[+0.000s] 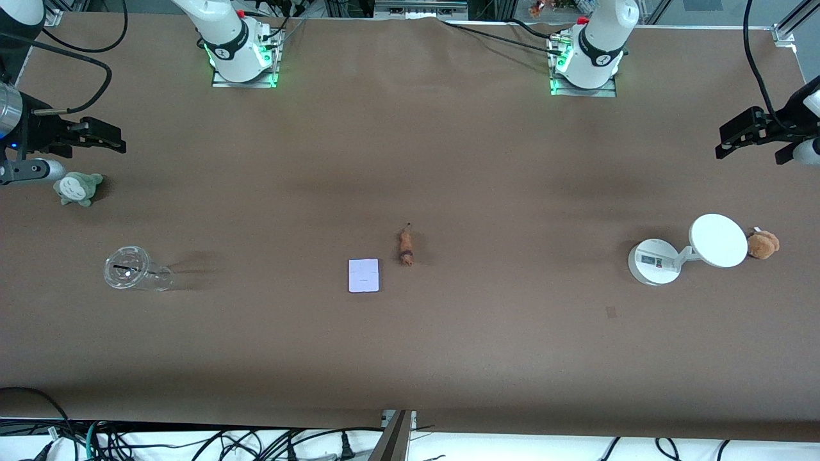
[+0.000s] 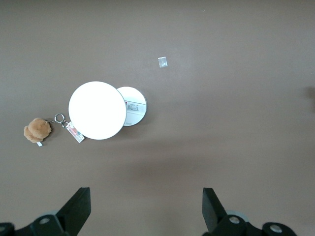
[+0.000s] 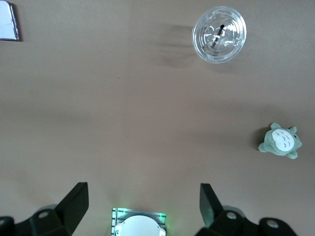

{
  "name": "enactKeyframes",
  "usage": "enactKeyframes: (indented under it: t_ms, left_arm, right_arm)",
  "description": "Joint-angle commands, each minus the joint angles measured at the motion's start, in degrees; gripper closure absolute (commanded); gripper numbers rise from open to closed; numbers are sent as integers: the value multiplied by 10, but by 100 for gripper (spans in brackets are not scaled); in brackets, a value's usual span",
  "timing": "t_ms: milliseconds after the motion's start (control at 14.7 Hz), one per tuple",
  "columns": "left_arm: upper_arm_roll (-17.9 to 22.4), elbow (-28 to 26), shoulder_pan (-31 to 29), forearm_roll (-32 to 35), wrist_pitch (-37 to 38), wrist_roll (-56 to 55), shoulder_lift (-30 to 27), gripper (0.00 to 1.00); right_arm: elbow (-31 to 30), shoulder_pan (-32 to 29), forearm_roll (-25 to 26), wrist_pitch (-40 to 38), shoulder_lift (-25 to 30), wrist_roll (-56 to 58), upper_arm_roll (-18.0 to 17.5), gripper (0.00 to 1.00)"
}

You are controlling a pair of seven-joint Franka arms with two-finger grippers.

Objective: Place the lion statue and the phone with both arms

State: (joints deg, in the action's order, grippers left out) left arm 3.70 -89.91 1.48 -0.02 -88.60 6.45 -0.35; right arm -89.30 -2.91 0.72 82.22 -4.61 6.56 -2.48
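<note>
The lion statue (image 1: 405,247), a tiny orange-brown figurine with a darker end, lies on the brown table near its middle. The phone (image 1: 364,275), a flat pale lavender-white rectangle, lies beside it, slightly nearer the front camera; its corner shows in the right wrist view (image 3: 9,22). My left gripper (image 1: 730,139) is open and empty, high over the left arm's end of the table; in the left wrist view (image 2: 146,209) its jaws stand wide apart. My right gripper (image 1: 110,137) is open and empty, high over the right arm's end; its jaws also stand wide apart in the right wrist view (image 3: 144,206).
A white round-based device with a disc (image 1: 688,251) (image 2: 106,110) and a fuzzy brown plush toy (image 1: 763,244) (image 2: 37,131) sit toward the left arm's end. A grey-green plush toy (image 1: 77,187) (image 3: 280,140) and a clear plastic cup (image 1: 133,271) (image 3: 219,34) sit toward the right arm's end.
</note>
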Motion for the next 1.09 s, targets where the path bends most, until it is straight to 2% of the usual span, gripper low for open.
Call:
enactKeyframes:
  t_ms: [0, 205, 477, 886, 1023]
  left_arm:
    - [-3, 13, -1, 1, 2, 7, 10, 0]
    - [-4, 14, -2, 18, -2, 12, 13, 0]
    - [10, 35, -24, -17, -3, 14, 14, 0]
    - [6, 37, -15, -17, -1, 13, 31, 0]
    - [-12, 36, -9, -17, 1, -6, 49, 0]
  right_arm:
    - [0, -5, 6, -3, 4, -3, -8, 0]
    - [0, -5, 6, -3, 3, -3, -8, 0]
    - [1, -5, 5, -2, 3, -3, -8, 0]
    - [1, -5, 5, -3, 3, -4, -8, 0]
    - [1, -5, 5, -3, 3, -4, -8, 0]
